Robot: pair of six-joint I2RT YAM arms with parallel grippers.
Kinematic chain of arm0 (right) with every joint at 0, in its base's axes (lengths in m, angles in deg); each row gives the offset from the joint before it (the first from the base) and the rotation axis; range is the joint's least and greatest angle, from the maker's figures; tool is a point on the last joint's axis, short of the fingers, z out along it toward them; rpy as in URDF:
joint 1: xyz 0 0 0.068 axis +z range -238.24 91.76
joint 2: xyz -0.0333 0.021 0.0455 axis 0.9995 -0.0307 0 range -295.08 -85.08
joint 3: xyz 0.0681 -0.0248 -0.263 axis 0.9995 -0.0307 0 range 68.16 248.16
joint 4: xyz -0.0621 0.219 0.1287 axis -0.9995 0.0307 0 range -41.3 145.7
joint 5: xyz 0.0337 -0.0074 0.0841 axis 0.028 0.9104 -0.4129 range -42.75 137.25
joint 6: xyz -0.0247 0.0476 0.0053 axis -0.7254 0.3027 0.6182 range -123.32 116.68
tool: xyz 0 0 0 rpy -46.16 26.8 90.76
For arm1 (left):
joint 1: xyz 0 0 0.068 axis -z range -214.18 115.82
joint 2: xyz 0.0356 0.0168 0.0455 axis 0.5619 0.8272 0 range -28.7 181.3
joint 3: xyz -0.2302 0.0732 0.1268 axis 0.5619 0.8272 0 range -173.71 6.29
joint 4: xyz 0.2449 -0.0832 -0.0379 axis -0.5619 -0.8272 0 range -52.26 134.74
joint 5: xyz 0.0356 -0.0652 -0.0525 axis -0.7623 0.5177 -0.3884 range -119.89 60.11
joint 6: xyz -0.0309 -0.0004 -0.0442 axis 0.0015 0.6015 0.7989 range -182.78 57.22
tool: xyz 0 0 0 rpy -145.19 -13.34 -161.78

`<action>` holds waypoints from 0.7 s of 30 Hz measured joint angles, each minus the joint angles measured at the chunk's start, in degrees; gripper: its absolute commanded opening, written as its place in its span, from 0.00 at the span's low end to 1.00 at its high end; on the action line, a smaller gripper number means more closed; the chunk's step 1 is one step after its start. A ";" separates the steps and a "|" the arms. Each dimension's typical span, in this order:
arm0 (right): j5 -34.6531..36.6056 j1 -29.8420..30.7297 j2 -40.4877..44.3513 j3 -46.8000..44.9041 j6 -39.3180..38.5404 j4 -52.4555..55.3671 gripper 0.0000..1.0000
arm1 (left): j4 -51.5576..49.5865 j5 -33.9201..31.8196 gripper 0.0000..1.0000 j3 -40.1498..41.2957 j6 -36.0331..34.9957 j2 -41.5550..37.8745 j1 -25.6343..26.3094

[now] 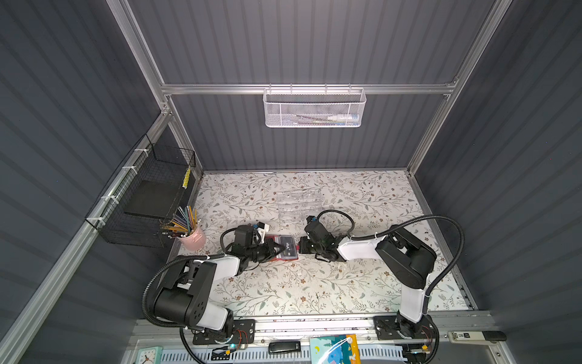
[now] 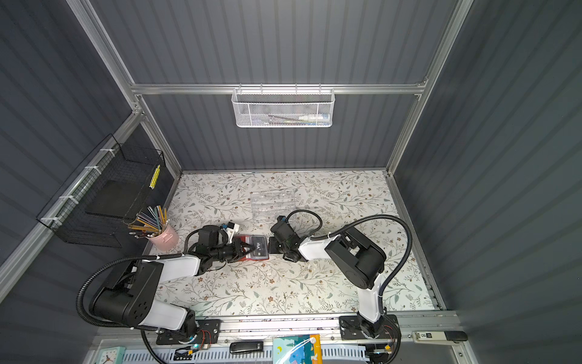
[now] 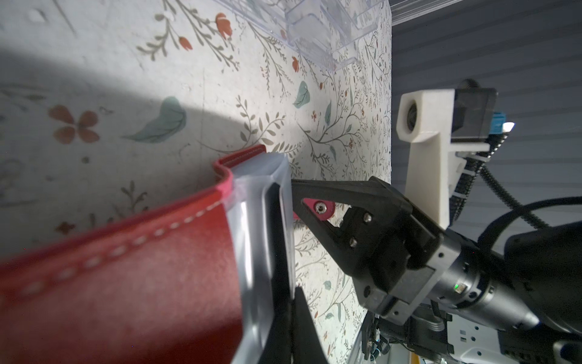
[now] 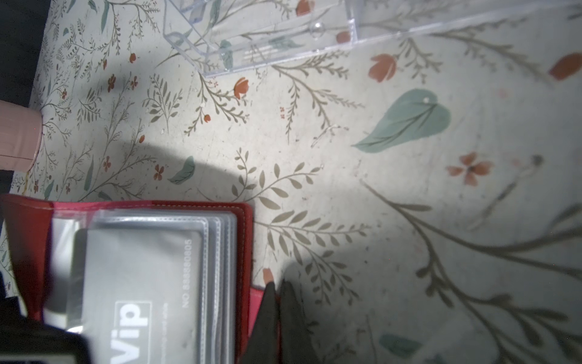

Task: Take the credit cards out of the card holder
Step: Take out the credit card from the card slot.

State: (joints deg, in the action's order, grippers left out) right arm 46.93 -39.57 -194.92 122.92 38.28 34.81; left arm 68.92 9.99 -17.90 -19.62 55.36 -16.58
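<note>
A red leather-like card holder (image 1: 285,259) lies open mid-table on the floral mat (image 1: 315,283), between the two arms. The clear acrylic compartment organiser (image 1: 299,205) stands farther back and a pink cup of pencils (image 1: 193,239) stands at the left. In both top views the left gripper (image 1: 281,249) reaches in from the left over a grey card with white "Vip" lettering (image 1: 287,245), and the right gripper (image 1: 299,249) meets the holder's right edge. The tips are too small there to judge.

The right wrist view alone shows the card (image 4: 138,283) lying in the top sleeve of a stack of clear plastic ones, its left end past the sleeve's stitching. It also shows the right fingers (image 4: 293,315) pressed together on the red strap tab (image 4: 256,294).

The left wrist view alone shows that tab's snap button through the right finger's frame. The left finger (image 3: 302,324) lies tight against the card's edge, the pincer clamped on the card.
</note>
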 measured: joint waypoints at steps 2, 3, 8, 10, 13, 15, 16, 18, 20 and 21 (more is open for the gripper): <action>-0.09 0.00 -0.04 0.00 0.00 -0.13 0.01 | -0.39 -0.09 0.09 0.00 -0.24 -0.28 0.00; -0.15 0.00 -0.04 -0.02 0.04 -0.17 0.01 | -0.57 -0.11 0.09 0.00 -0.39 -0.35 0.00; -0.37 -0.07 -0.11 -0.02 0.37 -0.26 0.02 | -1.14 -0.13 0.06 0.00 -0.96 -0.48 0.00; -0.42 -0.11 -0.11 -0.02 0.39 -0.26 0.02 | -1.16 -0.11 0.04 0.00 -1.03 -0.48 0.00; -0.46 -0.11 -0.11 -0.02 0.37 -0.26 0.01 | -1.53 -0.11 0.04 -0.13 -1.09 -0.48 0.00; -0.55 -0.15 -0.11 -0.02 0.37 -0.28 0.01 | -1.88 -0.13 0.04 -0.24 -1.27 -0.57 0.00; -0.59 -0.15 -0.13 -0.02 0.37 -0.28 0.02 | -2.08 -0.13 0.04 -0.26 -1.46 -0.63 0.00; -0.61 -0.15 -0.15 -0.02 0.39 -0.39 0.01 | -2.38 -0.13 0.05 -0.31 -1.66 -0.74 0.00; -0.66 -0.17 -0.24 -0.02 0.37 -0.55 0.01 | -2.64 -0.13 0.05 -0.33 -1.86 -0.90 0.00; -0.74 -0.20 -0.26 -0.02 0.39 -0.66 0.01 | -2.82 -0.13 0.05 -0.37 -1.99 -0.96 0.00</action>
State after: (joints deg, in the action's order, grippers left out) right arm 46.19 -39.77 -195.18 122.90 38.68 34.15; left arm 66.10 9.85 -18.27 -21.61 54.39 -16.58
